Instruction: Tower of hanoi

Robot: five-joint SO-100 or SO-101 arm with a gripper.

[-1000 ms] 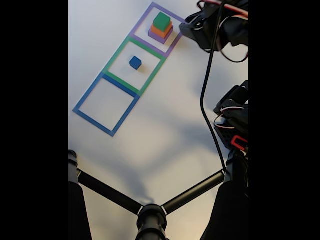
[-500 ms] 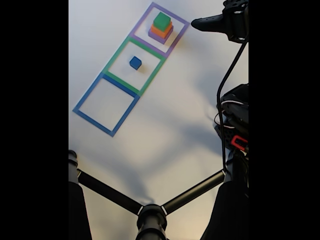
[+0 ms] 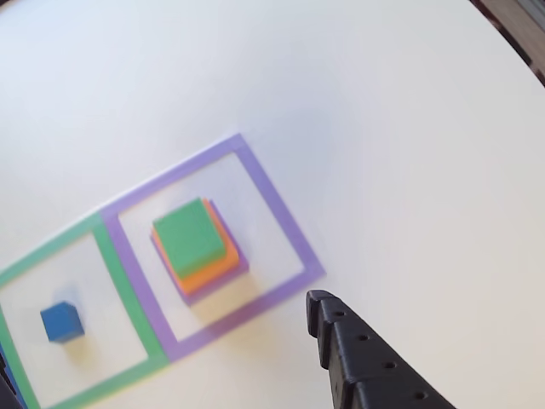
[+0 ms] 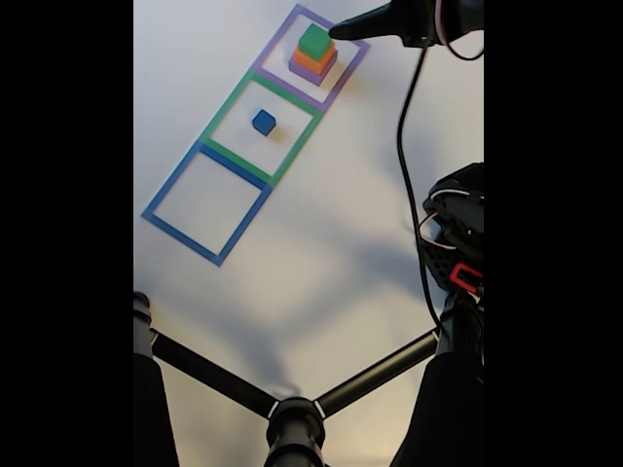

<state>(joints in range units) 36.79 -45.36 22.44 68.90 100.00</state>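
1. In the fixed view the arm reaches in from the upper right edge, and the gripper tapers to a dark tip pointing left, level with the top of the stack and just beside it. A black cable hangs from it toward the arm's base at the right edge.
2. In the other view one black finger, with small holes along it, rises from the bottom edge just outside the purple tape square. It touches no block. Whether the jaws are spread or pressed together I cannot tell; nothing is seen pinched.
3. The fixed view alone takes in all three tape squares in a row: purple at top, green tape square in the middle, blue tape square lowest. It also shows a black stand at the bottom.
4. The other view shows the stack from above. The green cube sits on the orange block, which sits on the purple slab, all inside the purple square.
5. The blue cube lies alone inside the green square.
6. The blue square holds nothing.
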